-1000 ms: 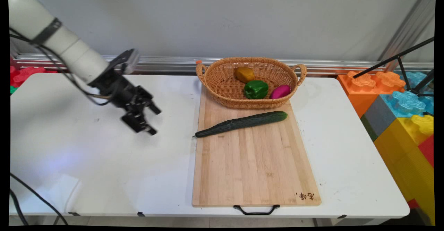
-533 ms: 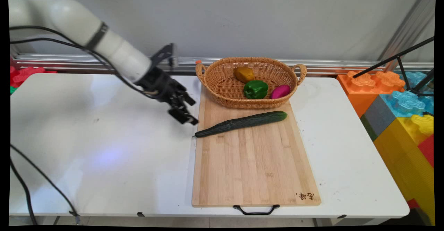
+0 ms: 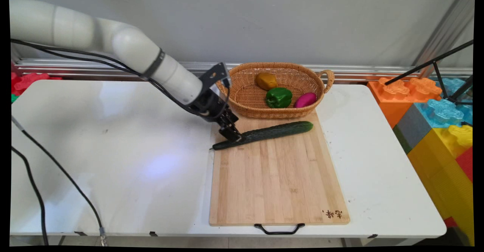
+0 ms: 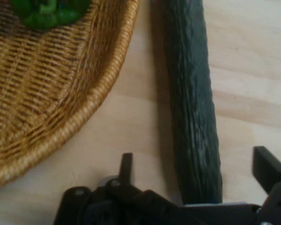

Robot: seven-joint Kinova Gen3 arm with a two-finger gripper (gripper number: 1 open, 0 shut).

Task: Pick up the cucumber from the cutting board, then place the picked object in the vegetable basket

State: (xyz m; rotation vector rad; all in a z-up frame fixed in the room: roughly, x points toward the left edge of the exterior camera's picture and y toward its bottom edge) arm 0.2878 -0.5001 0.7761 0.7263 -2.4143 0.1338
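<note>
Gripper (image 4: 192,171), fingers spread, straddles the cucumber (image 3: 264,134) at frame centre; it looks stiff and ridged, probably best gripped mid-length.

A robotics lab set up as a mock kitchen. A white Kinova robot arm (image 3: 113,51) trailing black cables (image 3: 56,168) works at a plain white folding table (image 3: 113,161) against a bare grey wall (image 3: 264,21). A black tripod (image 3: 442,70) and oversized foam building blocks (image 3: 438,123) stand alongside, not household furnishings.
</note>
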